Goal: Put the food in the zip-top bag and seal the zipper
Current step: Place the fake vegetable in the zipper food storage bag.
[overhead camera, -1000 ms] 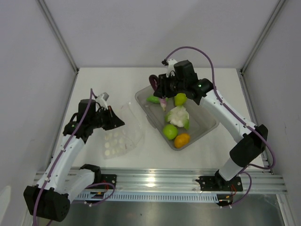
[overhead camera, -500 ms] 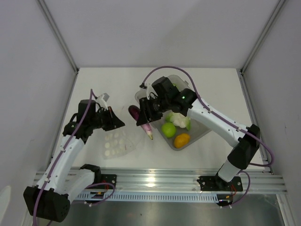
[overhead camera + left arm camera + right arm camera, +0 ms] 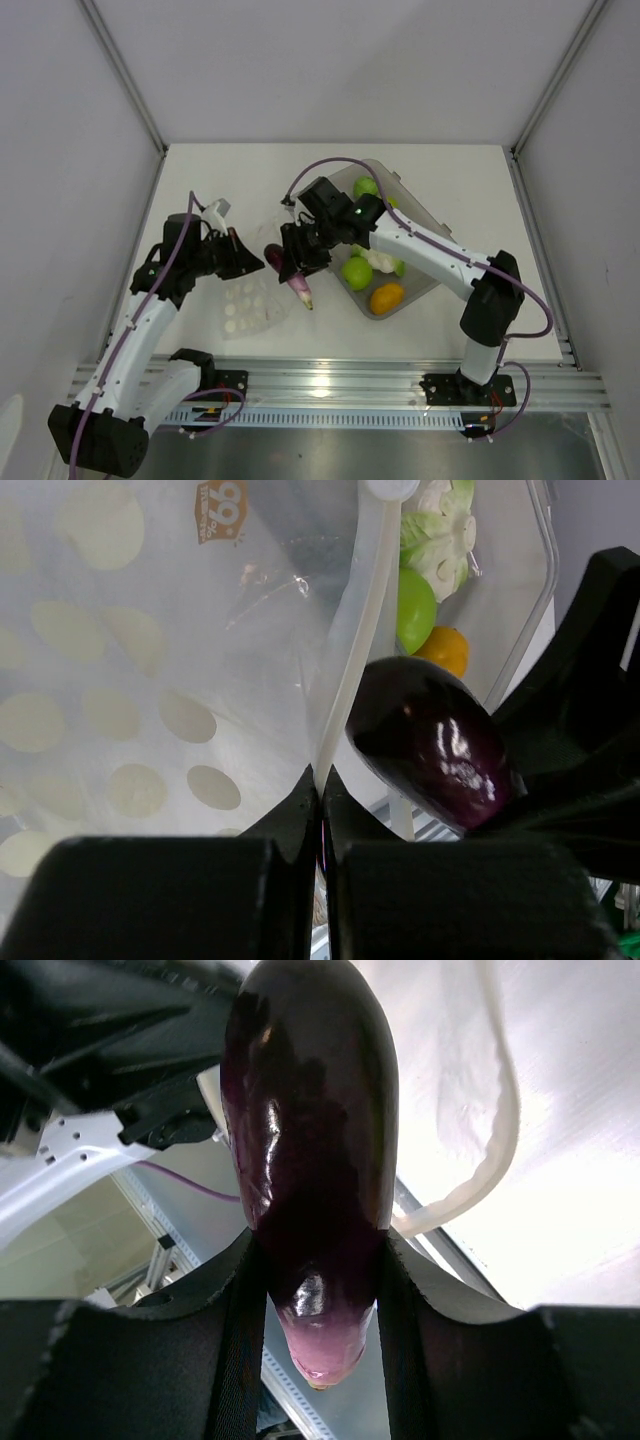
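My right gripper point(image 3: 293, 263) point(image 3: 318, 1260) is shut on the purple eggplant point(image 3: 277, 257) point(image 3: 310, 1130), held off the table with its pink tip pointing toward the near edge. The eggplant point(image 3: 430, 745) hangs just right of the zip-top bag's mouth. The clear zip-top bag point(image 3: 252, 303) point(image 3: 150, 680), printed with pale dots, lies on the table. My left gripper point(image 3: 246, 262) point(image 3: 322, 785) is shut on its zipper point(image 3: 352, 650), lifting that edge. Green apples point(image 3: 357, 272) point(image 3: 366, 187), white cauliflower point(image 3: 381, 257) and an orange citrus point(image 3: 387, 297) lie in the bin.
The grey translucent bin point(image 3: 425, 232) stands right of centre, tilted diagonally, with my right arm reaching across its left side. White walls enclose the table on three sides, and an aluminium rail point(image 3: 330, 385) runs along the near edge.
My right arm lifted the eggplant out of the bin and carried it left and nearer, up to the bag's mouth. The left gripper kept its hold on the zipper edge, barely moving.
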Controlling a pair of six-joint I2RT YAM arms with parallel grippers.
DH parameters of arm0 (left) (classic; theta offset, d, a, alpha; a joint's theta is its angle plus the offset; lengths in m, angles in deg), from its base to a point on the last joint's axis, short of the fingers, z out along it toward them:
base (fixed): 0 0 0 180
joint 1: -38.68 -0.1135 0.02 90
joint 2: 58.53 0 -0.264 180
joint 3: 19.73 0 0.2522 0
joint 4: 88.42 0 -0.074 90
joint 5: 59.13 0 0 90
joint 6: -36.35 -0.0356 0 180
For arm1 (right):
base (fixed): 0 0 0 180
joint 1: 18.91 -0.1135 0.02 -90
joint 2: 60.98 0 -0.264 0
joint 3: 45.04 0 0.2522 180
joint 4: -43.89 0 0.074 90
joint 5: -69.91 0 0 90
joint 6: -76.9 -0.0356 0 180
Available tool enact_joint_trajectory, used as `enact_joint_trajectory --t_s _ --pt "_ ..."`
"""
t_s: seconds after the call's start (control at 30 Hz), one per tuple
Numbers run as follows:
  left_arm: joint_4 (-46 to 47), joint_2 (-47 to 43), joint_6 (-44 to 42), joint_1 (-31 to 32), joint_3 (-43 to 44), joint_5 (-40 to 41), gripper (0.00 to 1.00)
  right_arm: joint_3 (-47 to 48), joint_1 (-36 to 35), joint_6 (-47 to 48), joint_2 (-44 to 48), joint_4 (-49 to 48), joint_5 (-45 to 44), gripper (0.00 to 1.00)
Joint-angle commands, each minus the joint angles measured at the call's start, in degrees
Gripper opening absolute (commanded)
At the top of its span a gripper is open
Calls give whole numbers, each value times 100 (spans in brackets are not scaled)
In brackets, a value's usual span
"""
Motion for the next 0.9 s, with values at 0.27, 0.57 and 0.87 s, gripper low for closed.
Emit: enact_joint_trajectory --t_s 0.27,0.57,0.87 --pt "-31 -289 127 20 -20 -363 1 227 184 -1072 -369 -968 20 0" --pt "127 -306 461 20 -90 -732 1 7 -105 -1487 -352 -1945 -1430 0" --pt "223 -429 611 20 -117 -873 1 -353 -466 -1119 -422 -2226 -2607 0"
